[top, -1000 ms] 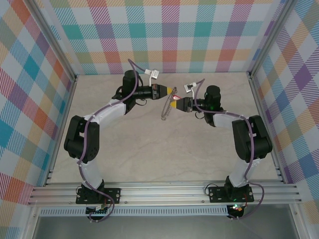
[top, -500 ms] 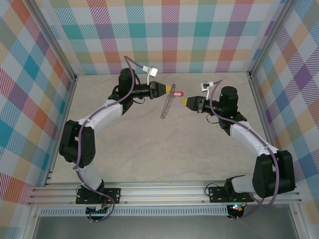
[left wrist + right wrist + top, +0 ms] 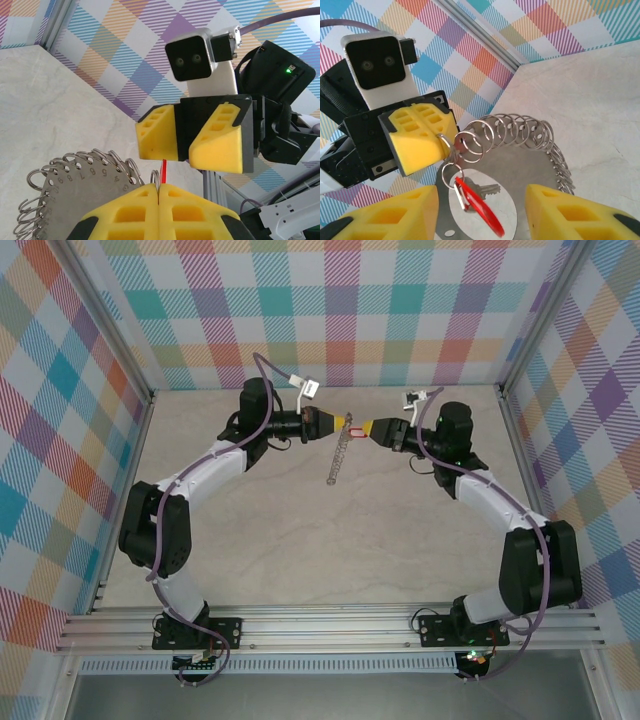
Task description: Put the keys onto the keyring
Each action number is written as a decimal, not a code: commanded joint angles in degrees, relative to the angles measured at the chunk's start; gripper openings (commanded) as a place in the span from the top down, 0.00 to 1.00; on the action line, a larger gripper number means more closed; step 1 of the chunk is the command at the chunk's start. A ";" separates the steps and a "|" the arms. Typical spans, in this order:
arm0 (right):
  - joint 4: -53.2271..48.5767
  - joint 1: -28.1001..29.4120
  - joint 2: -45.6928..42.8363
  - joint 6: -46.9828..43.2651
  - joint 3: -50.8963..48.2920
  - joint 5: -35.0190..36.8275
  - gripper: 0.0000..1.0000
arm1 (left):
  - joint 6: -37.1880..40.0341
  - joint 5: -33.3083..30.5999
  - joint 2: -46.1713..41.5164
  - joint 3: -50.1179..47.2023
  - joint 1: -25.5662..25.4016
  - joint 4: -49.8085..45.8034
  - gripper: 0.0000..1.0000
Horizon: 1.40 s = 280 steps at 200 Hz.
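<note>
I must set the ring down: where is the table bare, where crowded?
Bare table spreads from the keyring to the near rail; a thinner strip lies along the back wall. Crowded where left fingers and right fingers meet at the key.

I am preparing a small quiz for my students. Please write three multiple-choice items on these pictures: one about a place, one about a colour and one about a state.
1. Where is the keyring?
A. flat on the table
B. held up by the left hand
C. between the right hand's fingers

2. What colour is the head of the key?
A. blue
B. red
C. green

3. In what state is the right hand?
A. open
B. shut on the key
C. shut on the keyring

Answers:
1 B: the left hand is closed on the ring's rim and holds it above the table.
2 B: a red head hangs below the rim.
3 A: its fingers stand wide apart and grip nothing.
</note>
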 commanded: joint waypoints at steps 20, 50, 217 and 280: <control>5.67 1.78 1.73 2.61 1.19 -4.97 0.59 | 0.90 0.60 -2.37 1.02 -0.69 1.31 1.00; 6.01 2.97 0.84 2.39 -0.53 -6.99 0.94 | -0.06 -0.66 -2.18 1.08 -0.73 2.01 1.00; -2.36 7.05 -1.54 -0.66 -4.84 -5.31 0.74 | -4.07 -7.14 -2.35 -0.67 -1.32 7.55 1.00; -12.47 4.39 -9.60 -7.14 -4.30 -2.66 0.68 | -4.11 -6.63 -2.14 -0.15 -1.30 7.53 1.00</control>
